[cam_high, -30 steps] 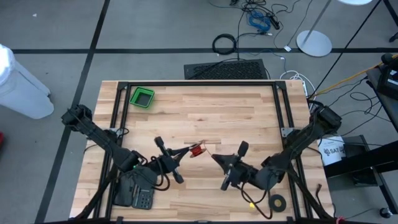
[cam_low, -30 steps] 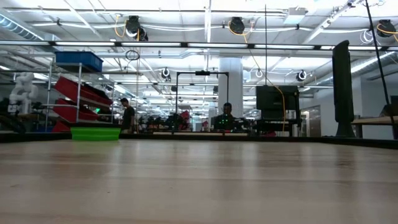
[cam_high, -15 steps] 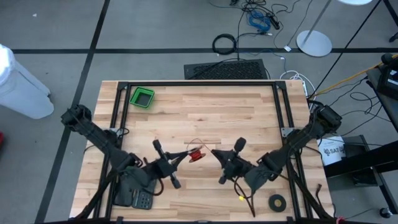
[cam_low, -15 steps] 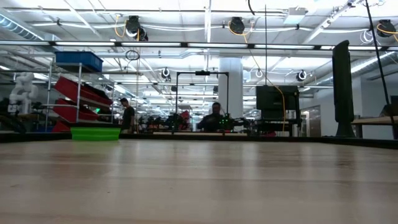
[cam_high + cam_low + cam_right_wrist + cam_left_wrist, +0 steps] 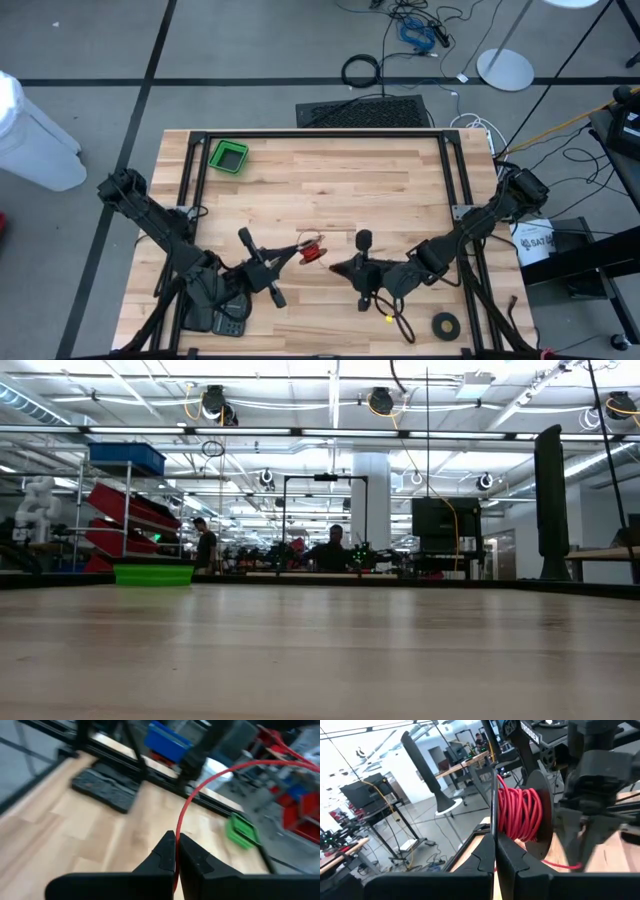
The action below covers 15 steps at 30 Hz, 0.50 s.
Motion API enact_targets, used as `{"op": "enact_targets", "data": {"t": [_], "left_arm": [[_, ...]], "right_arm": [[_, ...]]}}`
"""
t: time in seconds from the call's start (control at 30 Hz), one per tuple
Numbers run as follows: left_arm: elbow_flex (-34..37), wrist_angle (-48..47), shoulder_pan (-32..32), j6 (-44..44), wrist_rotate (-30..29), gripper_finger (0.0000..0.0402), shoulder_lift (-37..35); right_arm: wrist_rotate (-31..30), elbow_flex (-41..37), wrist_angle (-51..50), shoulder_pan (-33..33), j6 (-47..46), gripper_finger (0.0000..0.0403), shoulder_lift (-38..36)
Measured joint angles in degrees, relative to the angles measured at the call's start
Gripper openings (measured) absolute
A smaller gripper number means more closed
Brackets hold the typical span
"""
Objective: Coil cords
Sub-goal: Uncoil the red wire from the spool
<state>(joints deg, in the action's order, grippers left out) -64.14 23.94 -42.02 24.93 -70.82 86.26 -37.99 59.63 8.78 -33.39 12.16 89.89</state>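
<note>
- The desk (image 5: 400, 180) fills the overhead view, wooden and mostly bare at the far side; both arms crowd its near half
- The right arm has swung round; its wrist still points across the desk toward the spool, as a second ago, and the right gripper (image 5: 174, 851) has drawn in nearer the middle; its jaws are pressed together on the red cord (image 5: 200, 785), which arcs away from the tips in the right wrist view
- The left gripper (image 5: 494, 862) has slid a little toward the near edge; its jaws are clamped tight on the thin black flange of the spool (image 5: 492, 795), holding it upright
- The green bin (image 5: 229, 157) sits well apart in the far left corner, untouched; the tape ring (image 5: 446, 324) lies by the near right edge
- The cord is mostly wound already, a fat red coil (image 5: 520, 815) on the spool, between the two grippers just left of centre
- My read: the right arm's turn is laying another wrap; only a short free length seems left to wind
</note>
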Motion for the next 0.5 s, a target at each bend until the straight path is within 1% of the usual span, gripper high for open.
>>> {"op": "enact_targets", "data": {"t": [0.13,0.3,0.5], "left_arm": [[0.0,-0.28,0.0,0.02,-0.87,0.0004,0.0],[0.0,-0.74,0.04,1.11,-6.16,0.0004,0.0],[0.0,-4.13,-0.02,0.95,-9.6,0.0004,-0.02]], "right_arm": [[4.37,-0.01,0.01,-0.02,0.51,0.0,0.0],[11.05,-0.01,0.43,-0.02,0.85,0.0,0.0],[17.75,-0.01,3.44,-0.07,0.94,0.0,0.0]]}}
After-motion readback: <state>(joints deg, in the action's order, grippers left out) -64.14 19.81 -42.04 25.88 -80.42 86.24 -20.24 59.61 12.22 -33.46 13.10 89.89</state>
